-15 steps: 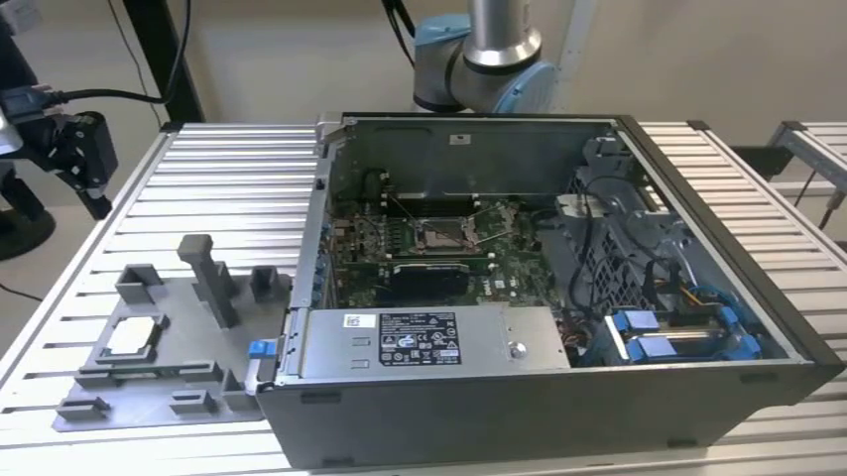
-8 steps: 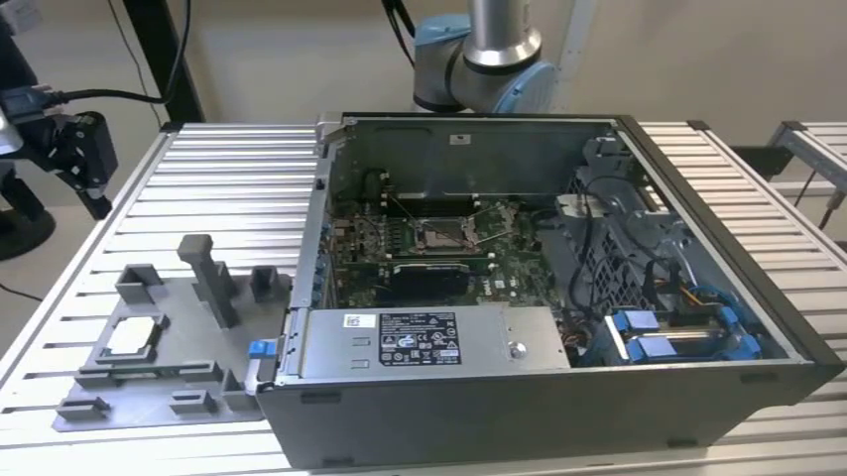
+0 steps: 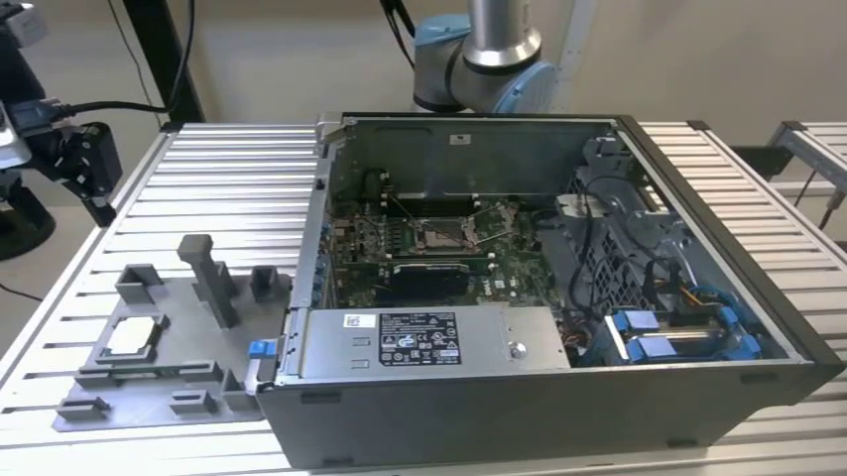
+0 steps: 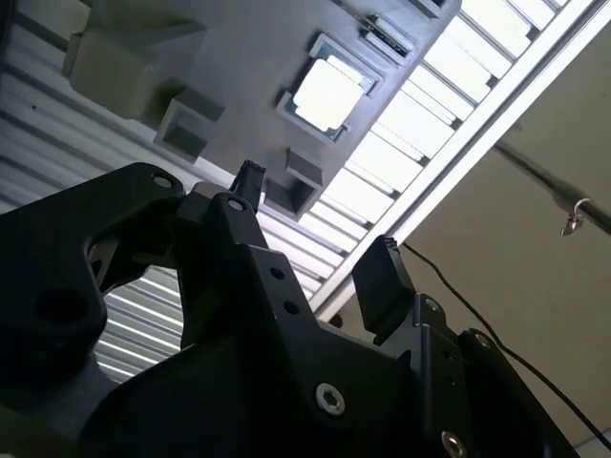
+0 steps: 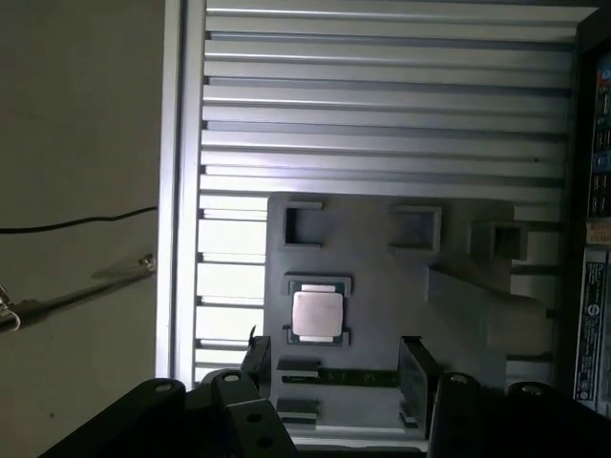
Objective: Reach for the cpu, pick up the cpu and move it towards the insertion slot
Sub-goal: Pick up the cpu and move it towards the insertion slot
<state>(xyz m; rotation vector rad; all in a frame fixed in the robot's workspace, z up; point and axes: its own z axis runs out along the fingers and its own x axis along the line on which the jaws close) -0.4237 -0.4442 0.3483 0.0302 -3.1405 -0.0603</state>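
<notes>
As it lies flat in a square recess of the grey plastic tray (image 3: pixel 173 402), the cpu (image 3: pixel 133 337) shows its pale silvery top face and lies free. In both wrist views the cpu sits in this recess, with small grey blocks of the tray around it. The pincer (image 5: pixel 334 367) hangs apart from the cpu. Its two dark fingers (image 5: pixel 412 367) stand wide from each other and hold nothing. In the first wrist view the cpu is seen between the two fingers, further off than their tips. An upright grey post (image 3: pixel 209 278) rises from the tray near the recess. The tray rests on the slatted metal surface (image 3: pixel 225 169), at the exterior view's left of the open computer case (image 3: pixel 556 407). Inside the case, on the green board, is the insertion slot (image 3: pixel 437 235), with a shiny metal frame and a dark centre, well apart from the cpu. A grey box with a label (image 3: pixel 423 342) lies in the case near the slot, and blue parts (image 3: pixel 675 337) are further to the exterior view's right. The arm (image 3: pixel 483 50) is seen beyond the far wall of the case
</notes>
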